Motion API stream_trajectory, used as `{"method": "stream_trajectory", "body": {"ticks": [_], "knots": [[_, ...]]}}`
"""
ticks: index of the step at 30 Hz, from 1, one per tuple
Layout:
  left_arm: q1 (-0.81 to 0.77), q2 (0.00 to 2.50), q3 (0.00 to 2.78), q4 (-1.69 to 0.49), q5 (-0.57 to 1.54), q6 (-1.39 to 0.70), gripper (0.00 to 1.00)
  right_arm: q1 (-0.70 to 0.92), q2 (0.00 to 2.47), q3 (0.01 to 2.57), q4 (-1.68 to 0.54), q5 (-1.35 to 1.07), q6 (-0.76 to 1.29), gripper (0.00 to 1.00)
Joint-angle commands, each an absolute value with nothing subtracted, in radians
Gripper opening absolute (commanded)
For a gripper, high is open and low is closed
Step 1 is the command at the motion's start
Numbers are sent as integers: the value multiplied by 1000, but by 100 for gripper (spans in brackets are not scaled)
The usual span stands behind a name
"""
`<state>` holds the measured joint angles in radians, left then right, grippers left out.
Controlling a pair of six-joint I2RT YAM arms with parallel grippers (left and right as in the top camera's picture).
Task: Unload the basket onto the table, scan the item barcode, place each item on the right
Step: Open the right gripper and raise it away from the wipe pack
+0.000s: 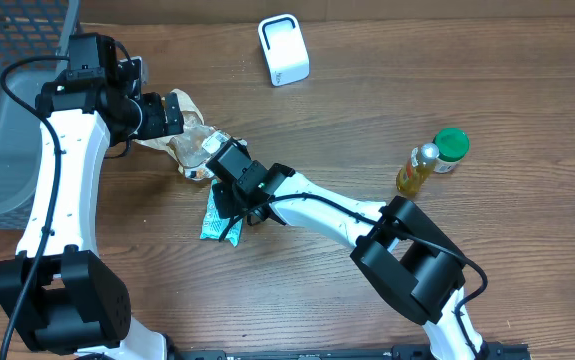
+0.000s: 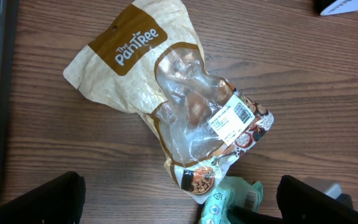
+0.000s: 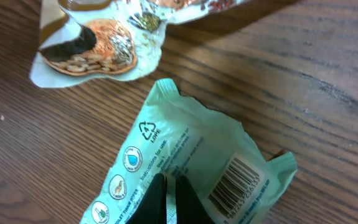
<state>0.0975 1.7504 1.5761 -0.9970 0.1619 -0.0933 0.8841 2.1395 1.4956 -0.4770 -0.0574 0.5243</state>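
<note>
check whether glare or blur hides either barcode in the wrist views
left wrist: sheen on the snack bag window, but its label barcode is crisp; right wrist: printed barcode on the green packet readable but slightly soft, the right end effector a dark blur

**Lighting and image quality**

Illumination is even and diffuse, from above. The wood table (image 1: 367,120) is mid-bright with no hard shadows.

Overhead view: a soft shadow hugs the right arm (image 1: 327,215) behind the closed right gripper (image 1: 229,218).

Left wrist view: the left gripper (image 2: 179,205) is spread wide, its fingers (image 2: 35,202) dark, defocused silhouettes. Ahead of the jaws the snack bag (image 2: 166,93) is sharp, with mild glare on its clear window.

Right wrist view: the fingertips (image 3: 166,202) are blurred and near black. The green packet (image 3: 191,149) around them is crisp, its barcode (image 3: 235,180) lines resolved.
</note>
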Motion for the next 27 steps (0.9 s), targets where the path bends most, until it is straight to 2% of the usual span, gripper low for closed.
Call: {"method": "stream_trajectory", "body": {"ticks": [1,13,18,27], "knots": [[91,1747,1578,-994,173,-64,100,888,2183,1492,-497,-73,532,4],[91,1747,1578,-994,173,-64,99,783,2160,1526,-688,-17,522,4],[91,1747,1578,-994,173,-64,100,738,2140,1528,-667,-64,405,7],[91,1747,1578,-994,173,-64,100,738,2049,1528,-667,-187,391,10]]}}
